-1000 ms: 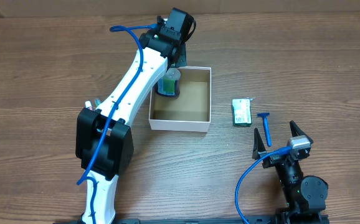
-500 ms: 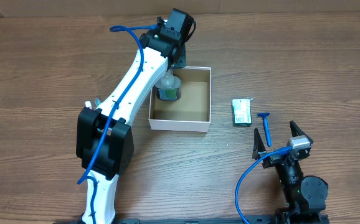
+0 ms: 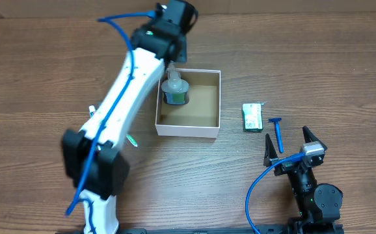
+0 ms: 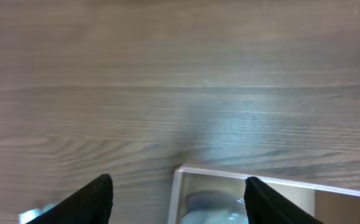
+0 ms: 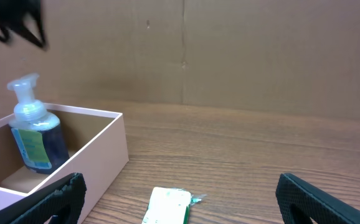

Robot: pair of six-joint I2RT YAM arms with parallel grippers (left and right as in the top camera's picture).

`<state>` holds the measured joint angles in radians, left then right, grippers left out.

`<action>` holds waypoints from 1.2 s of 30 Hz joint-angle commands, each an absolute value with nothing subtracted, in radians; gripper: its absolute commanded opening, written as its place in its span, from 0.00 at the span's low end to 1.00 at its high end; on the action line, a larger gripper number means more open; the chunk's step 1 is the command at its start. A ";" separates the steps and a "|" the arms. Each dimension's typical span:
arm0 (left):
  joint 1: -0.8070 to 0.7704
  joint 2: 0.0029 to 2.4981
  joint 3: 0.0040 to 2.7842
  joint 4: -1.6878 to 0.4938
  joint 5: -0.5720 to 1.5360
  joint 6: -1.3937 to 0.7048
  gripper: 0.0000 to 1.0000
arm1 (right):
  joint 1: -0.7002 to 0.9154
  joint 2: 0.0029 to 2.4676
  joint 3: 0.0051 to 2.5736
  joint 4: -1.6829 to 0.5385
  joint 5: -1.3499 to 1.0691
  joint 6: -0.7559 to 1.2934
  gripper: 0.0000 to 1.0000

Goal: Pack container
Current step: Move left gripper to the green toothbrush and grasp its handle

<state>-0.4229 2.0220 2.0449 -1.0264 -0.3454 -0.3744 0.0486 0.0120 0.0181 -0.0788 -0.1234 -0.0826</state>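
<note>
The container (image 3: 201, 99), a white square box with a brown inside, stands mid-table. A clear pump bottle with a blue-green label (image 3: 174, 90) stands upright in its back-left corner. My left gripper (image 3: 176, 51) is open and empty, just behind the box's far edge and apart from the bottle. In the left wrist view its fingers (image 4: 179, 198) straddle the box's corner (image 4: 181, 172), with the blurred bottle top (image 4: 212, 204) below. My right gripper (image 3: 289, 147) is open and empty, at the front right. Its wrist view shows the box (image 5: 102, 146) and the bottle (image 5: 33, 134).
A small green-and-white packet (image 3: 253, 117) lies right of the box, also in the right wrist view (image 5: 167, 208). A blue razor (image 3: 278, 132) lies beside it. Small items (image 3: 92, 110) and a green piece (image 3: 131, 139) lie left of the box, partly hidden by my left arm.
My left gripper let go of the bottle and drew up and back, behind the box. The bottle now stands free in the box. The right arm has not moved.
</note>
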 commanded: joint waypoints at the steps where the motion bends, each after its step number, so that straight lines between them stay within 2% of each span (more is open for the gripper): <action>1: -0.359 1.851 2.085 -1.119 -0.377 -0.361 0.68 | 0.057 0.004 0.008 -0.073 -0.121 -0.086 1.00; 2: -0.341 1.825 2.085 -1.158 -0.376 -0.377 0.77 | 0.057 0.004 0.008 -0.073 -0.121 -0.086 1.00; 5: -0.263 1.760 2.085 -1.312 -0.339 -0.408 0.77 | 0.057 0.004 0.008 -0.073 -0.121 -0.086 1.00; 7: -0.198 1.752 2.083 -1.456 -0.234 -0.407 0.78 | 0.057 0.004 0.008 -0.073 -0.121 -0.086 1.00; 11: -0.155 1.756 1.977 -1.555 -0.156 -0.444 0.80 | 0.057 0.004 0.008 -0.073 -0.121 -0.086 1.00; 17: -0.157 1.756 1.708 -1.425 -0.097 -0.497 0.79 | 0.057 0.004 0.008 -0.073 -0.121 -0.086 1.00; 27: -0.134 1.756 1.366 -1.104 -0.116 -0.510 0.78 | 0.057 0.004 0.008 -0.073 -0.121 -0.086 1.00; 36: 0.013 1.756 1.204 -0.935 -0.077 -0.483 0.74 | 0.057 0.004 0.008 -0.073 -0.121 -0.086 1.00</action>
<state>-0.0433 1.7565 1.2491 -0.9741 -0.1108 -0.4988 0.0486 0.0120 0.0185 -0.0780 -0.1234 -0.0826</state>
